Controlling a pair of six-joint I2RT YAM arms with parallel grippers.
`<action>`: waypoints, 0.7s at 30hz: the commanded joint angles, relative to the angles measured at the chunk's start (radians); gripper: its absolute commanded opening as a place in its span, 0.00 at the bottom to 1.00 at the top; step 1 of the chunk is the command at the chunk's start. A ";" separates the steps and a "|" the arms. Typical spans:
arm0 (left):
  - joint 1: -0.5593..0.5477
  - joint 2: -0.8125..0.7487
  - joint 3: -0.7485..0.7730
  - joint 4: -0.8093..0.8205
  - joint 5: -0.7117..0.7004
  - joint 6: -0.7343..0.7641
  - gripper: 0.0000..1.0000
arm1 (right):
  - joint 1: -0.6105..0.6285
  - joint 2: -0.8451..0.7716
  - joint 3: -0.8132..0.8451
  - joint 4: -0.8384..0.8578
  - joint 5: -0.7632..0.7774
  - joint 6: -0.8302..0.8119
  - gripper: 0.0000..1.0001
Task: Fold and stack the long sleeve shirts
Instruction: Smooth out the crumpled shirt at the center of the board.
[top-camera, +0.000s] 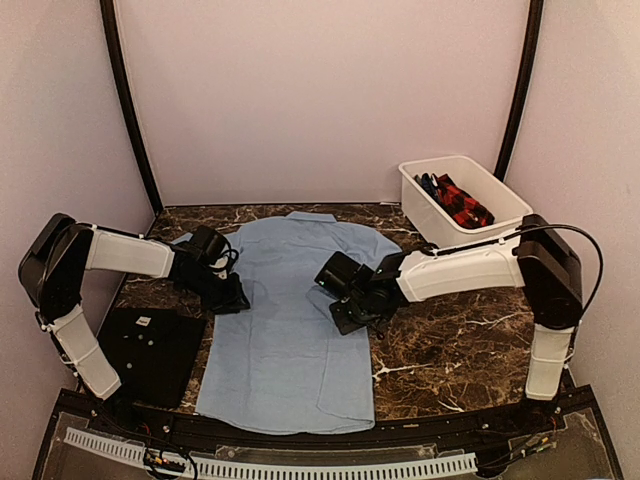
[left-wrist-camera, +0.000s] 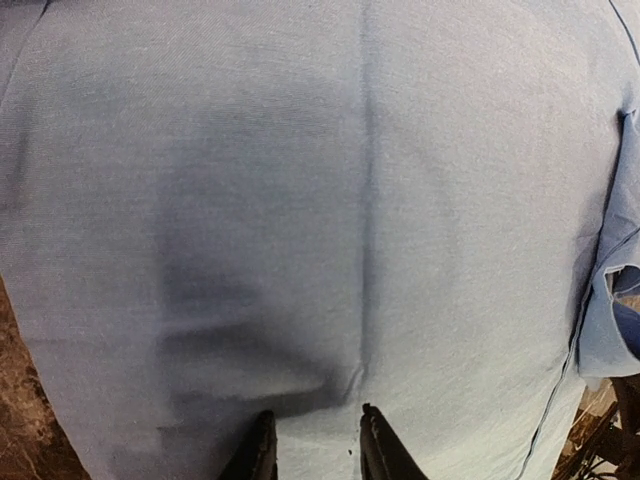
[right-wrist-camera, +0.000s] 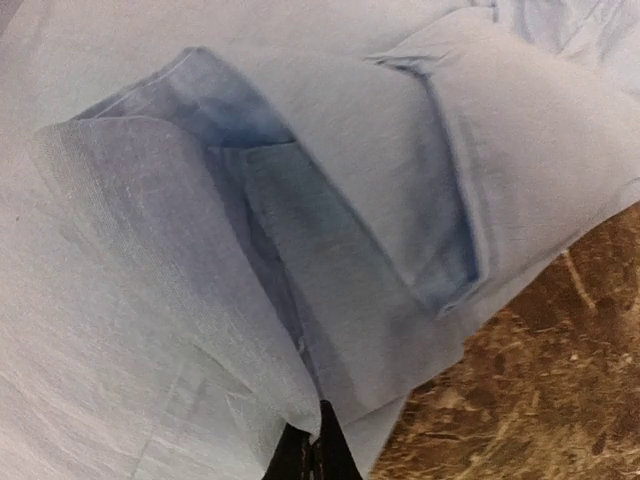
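Sitting at the table's (top-camera: 450, 350) far right, a white bin (top-camera: 408, 178) holds a red-black checked shirt (top-camera: 462, 205) and a dark blue shirt (top-camera: 428, 183); only the overhead view shows it. Between the arms the light-blue shirt (top-camera: 290, 330) lies flat. Up close, the right gripper (right-wrist-camera: 312, 455) is clamped on its folded edge. The left gripper (left-wrist-camera: 318, 450) has its jaws narrow with cloth between them; I can't tell whether they pinch it.

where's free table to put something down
Bare marble between the light-blue shirt, the right arm and the near table edge. Crowded on the left: black mat and left arm sit right beside the shirt. White bin fills the far right.
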 joint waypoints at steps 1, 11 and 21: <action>0.014 0.016 0.000 -0.054 -0.055 0.024 0.28 | -0.062 -0.135 -0.016 -0.061 0.099 0.005 0.00; 0.026 0.009 0.005 -0.080 -0.068 0.041 0.28 | -0.284 -0.343 -0.029 -0.099 0.199 -0.091 0.00; 0.032 0.009 0.009 -0.095 -0.070 0.051 0.28 | -0.532 -0.352 0.138 -0.029 0.172 -0.232 0.00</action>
